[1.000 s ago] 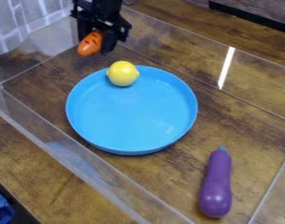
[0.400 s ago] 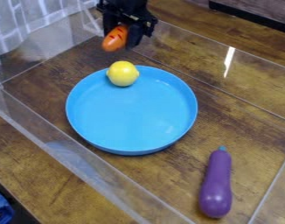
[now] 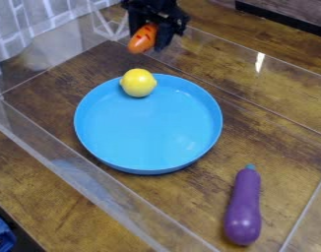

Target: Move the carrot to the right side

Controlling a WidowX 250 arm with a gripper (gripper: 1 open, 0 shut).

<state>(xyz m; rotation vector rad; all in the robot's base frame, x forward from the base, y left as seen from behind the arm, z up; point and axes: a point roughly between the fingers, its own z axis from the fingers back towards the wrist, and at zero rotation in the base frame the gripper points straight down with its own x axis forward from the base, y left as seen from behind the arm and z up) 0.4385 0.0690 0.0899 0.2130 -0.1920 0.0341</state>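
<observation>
Right now your gripper (image 3: 156, 22) is closed down on the carrot (image 3: 142, 39), gripping it near the far side of the tabletop (image 3: 242, 118). The carrot hangs at the gripper's fingertips, its orange body showing below the dark jaws. You have it beyond the yellow ball (image 3: 138, 83), which sits at the far edge of the blue plate (image 3: 148, 125); the carrot and ball are apart.
</observation>
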